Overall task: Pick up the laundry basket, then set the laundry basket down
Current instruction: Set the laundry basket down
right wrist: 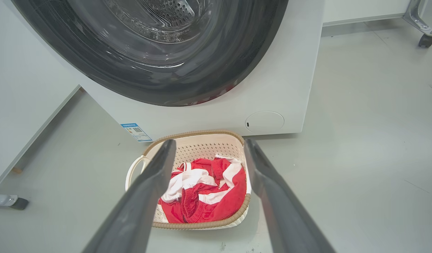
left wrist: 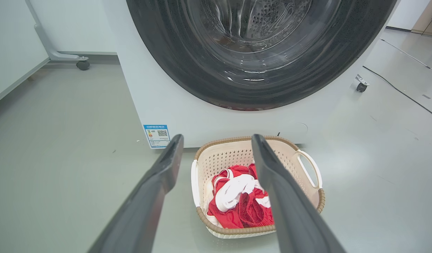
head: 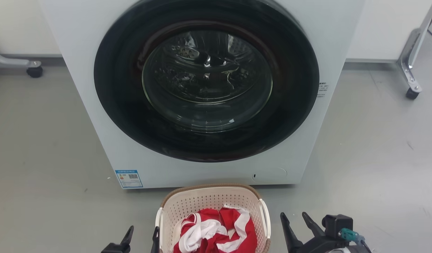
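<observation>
The laundry basket [head: 210,200], cream with small holes, a brown woven rim and white loop handles, stands on the grey floor just in front of the washing machine. It holds red and white clothes [head: 216,230]. My left gripper [head: 143,234] is open at the basket's left side, close to the left handle. My right gripper [head: 295,220] is open to the right of the basket, a little apart from it. In the left wrist view the basket [left wrist: 233,149] lies between and beyond the open fingers [left wrist: 167,165]. The right wrist view has the basket [right wrist: 202,140] below its spread fingers [right wrist: 156,172].
A white washing machine [head: 89,70] with a large round dark door [head: 205,77] rises right behind the basket. Wheeled metal frame legs stand at the far left [head: 34,70] and far right [head: 411,92]. Grey floor spreads to both sides. A black cable [left wrist: 405,95] runs across the floor.
</observation>
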You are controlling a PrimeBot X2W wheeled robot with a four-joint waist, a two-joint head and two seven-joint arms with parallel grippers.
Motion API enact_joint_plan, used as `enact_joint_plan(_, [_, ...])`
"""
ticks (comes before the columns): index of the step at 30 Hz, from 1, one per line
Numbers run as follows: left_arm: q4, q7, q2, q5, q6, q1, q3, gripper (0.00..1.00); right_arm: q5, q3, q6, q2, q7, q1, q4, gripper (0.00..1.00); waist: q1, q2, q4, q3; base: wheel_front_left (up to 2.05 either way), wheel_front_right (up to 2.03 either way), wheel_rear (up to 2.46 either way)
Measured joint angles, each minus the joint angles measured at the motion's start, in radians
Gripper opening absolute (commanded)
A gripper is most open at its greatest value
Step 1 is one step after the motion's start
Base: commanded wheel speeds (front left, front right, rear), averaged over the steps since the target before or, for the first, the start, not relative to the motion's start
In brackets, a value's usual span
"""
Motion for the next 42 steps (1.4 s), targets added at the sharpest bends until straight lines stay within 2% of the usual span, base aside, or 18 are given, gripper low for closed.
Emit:
enact_joint_plan(10, [-0.125, 0.0, -0.02, 0.07, 0.0, 0.108, 0.076, 1.0, -0.1, -0.093, -0.007, -0.008, 0.0, 0.148, -0.173, 1.0, 0.0001, 0.0001, -0.007, -0.038, 0.0, 0.0, 0.0])
enact_joint_plan(18, [-0.201, 0.0, -0.032, 0.124, 0.0, 0.178, 0.136, 1.0, -0.207, -0.222, -0.007, -0.007, 0.0, 0.268, -0.263, 1.0, 0.0001, 0.0001, -0.015, -0.045, 0.0, 0.0, 0.0])
enact_joint_plan(26, [-0.253, 0.0, -0.043, 0.166, 0.0, 0.239, 0.184, 1.0, -0.316, -0.328, -0.007, 0.025, 0.0, 0.377, -0.362, 1.0, 0.0001, 0.0001, -0.022, -0.047, 0.0, 0.0, 0.0])
enact_joint_plan(42, [-0.312, 0.0, -0.06, 0.222, 0.0, 0.259, 0.218, 1.0, -0.464, -0.424, -0.007, 0.067, 0.0, 0.457, -0.513, 1.0, 0.0001, 0.0001, -0.033, -0.033, 0.0, 0.0, 0.0])
